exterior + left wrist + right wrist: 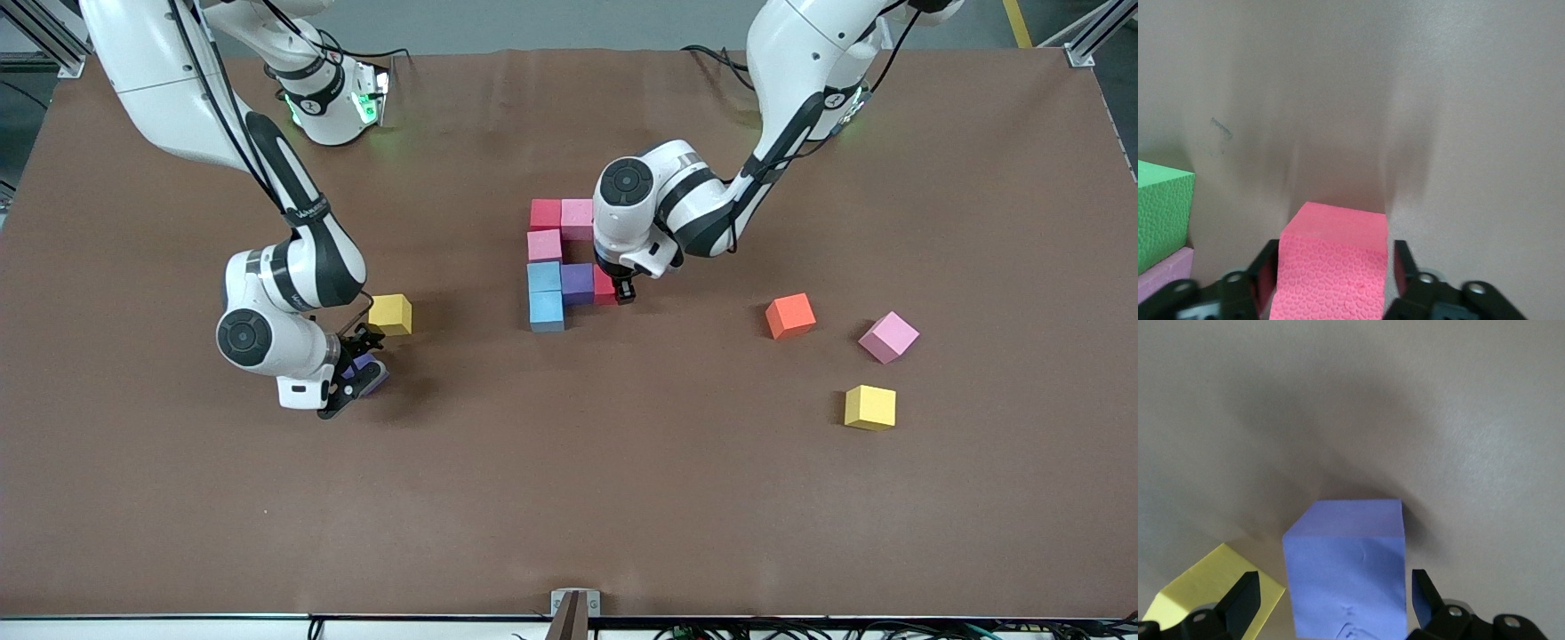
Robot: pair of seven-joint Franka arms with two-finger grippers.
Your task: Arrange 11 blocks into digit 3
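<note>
between the left gripper jaws, red block, slightly released, right gripper jaws wide around purple block

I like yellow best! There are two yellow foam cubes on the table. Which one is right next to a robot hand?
The yellow foam cube toward the right arm's end, beside the right gripper. The other yellow cube sits alone near the orange and pink cubes.

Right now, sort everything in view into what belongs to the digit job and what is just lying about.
Job:
part-built digit 3
red block inside open left gripper
purple block inside open right gripper
yellow block beside it
orange block
loose pink block
second yellow block

Lying about:
bracket
cables
</note>
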